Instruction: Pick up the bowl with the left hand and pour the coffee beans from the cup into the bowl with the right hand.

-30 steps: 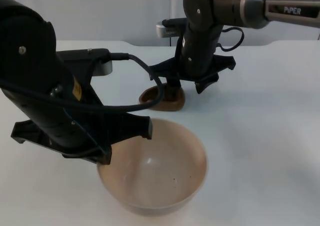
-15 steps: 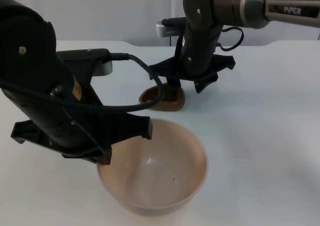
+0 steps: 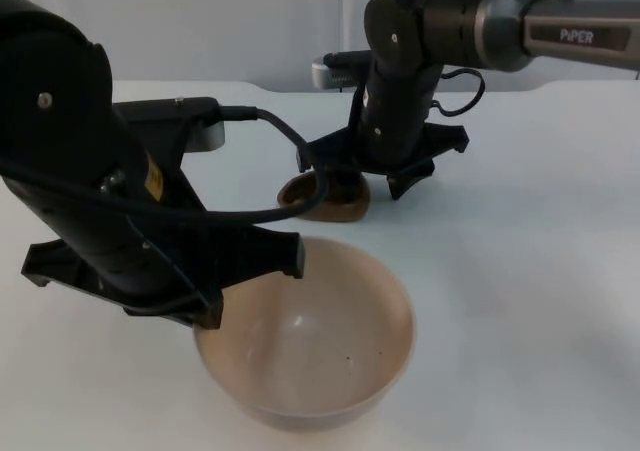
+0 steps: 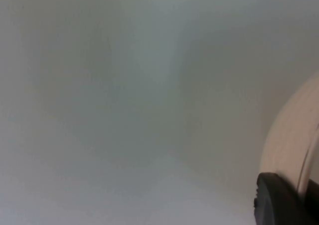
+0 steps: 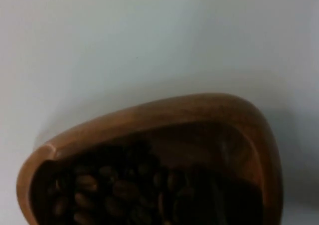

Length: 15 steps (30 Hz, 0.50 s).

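Right arm (image 3: 400,101) shifted; beans (image 5: 124,190) in cup (image 5: 164,120)

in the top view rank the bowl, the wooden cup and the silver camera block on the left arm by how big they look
1. bowl, by far the largest, though nearest the camera
2. wooden cup, partly hidden by the right gripper
3. silver camera block; close to the cup's visible part, so unsure

Both arms are matte black with rounded joints; the right arm (image 3: 470,21) carries a grey sleeve lettered PiPER, the left arm (image 3: 90,181) a yellow sticker
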Available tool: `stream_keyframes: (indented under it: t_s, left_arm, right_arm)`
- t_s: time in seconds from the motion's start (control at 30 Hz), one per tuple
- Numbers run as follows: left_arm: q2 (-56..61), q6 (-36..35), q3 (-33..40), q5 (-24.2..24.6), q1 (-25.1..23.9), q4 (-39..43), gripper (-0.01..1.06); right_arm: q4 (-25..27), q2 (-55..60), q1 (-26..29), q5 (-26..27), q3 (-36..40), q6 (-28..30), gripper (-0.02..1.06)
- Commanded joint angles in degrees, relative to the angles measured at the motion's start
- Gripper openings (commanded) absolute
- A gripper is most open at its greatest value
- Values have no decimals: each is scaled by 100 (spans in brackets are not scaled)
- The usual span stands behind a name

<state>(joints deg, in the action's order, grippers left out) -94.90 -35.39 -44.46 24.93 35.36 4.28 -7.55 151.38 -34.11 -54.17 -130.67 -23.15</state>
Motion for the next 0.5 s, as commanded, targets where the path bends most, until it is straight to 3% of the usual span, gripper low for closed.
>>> stream_keyframes:
  t_s: [0.0, 0.17, 0.47]
  left_arm:
    - [5, -52, 19, -1, -4, 15, 0]
    - [5, -52, 19, -1, -4, 15, 0]
    - [5, -52, 19, -1, -4, 15, 0]
  right_arm:
    - [52, 41, -37, 44, -36, 1, 53]
    - [52, 41, -37, 69, -36, 51, 51]
    - [18, 41, -37, 69, -36, 115, 24]
